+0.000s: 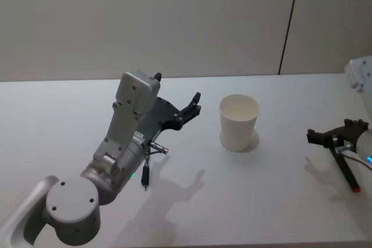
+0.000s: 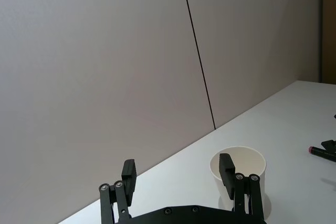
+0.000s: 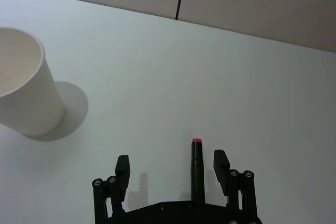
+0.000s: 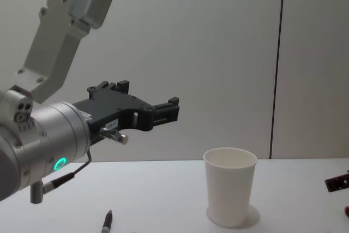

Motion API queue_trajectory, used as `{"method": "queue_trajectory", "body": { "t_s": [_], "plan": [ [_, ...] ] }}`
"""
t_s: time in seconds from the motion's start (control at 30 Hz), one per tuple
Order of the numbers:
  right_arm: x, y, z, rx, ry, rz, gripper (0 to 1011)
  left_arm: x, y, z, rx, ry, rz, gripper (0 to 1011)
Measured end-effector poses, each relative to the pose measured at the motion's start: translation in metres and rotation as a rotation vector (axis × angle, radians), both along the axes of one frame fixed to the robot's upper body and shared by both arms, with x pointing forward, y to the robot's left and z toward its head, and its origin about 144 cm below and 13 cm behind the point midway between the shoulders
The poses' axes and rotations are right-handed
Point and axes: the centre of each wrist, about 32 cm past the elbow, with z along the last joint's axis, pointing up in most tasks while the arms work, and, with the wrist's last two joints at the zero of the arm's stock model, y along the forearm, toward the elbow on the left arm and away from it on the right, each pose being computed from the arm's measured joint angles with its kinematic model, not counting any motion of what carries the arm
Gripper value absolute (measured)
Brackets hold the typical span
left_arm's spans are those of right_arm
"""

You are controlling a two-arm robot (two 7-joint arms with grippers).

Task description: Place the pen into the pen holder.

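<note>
Black pen [image 1: 346, 173] flat on table [image 1: 261, 201], red tip toward robot

A white tabletop [image 1: 58, 114] meets a plain pale wall [image 1: 145, 15] along its far edge; a thin dark vertical seam [image 1: 289, 21] splits the wall toward the tabletop's far right corner. A slim dark pen-shaped stick [image 4: 106, 221] lies about halfway back, left of centre

Down from the head onto the table [image 1: 58, 114]; low across it from the chest; close behind left gripper [image 2: 178, 170] and right gripper [image 3: 171, 162], facing forward past them; sharing the pen holder [image 1: 239, 123] in all four
</note>
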Motion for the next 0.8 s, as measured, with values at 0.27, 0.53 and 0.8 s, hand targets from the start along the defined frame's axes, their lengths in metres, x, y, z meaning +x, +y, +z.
{"method": "queue_trajectory", "body": {
  "t_s": [0.27,0.53,0.8],
  "plan": [
    [0.022,-0.002,-0.003,0.019,0.05,-0.024,1001,0.0,0.0,0.0,0.0,0.0,0.0,1004],
    [0.04,-0.003,-0.007,0.023,0.083,-0.042,1002,0.0,0.0,0.0,0.0,0.0,0.0,1004],
    [0.055,-0.004,-0.012,0.03,0.113,-0.06,1002,0.0,0.0,0.0,0.0,0.0,0.0,1004]
  ]
}}
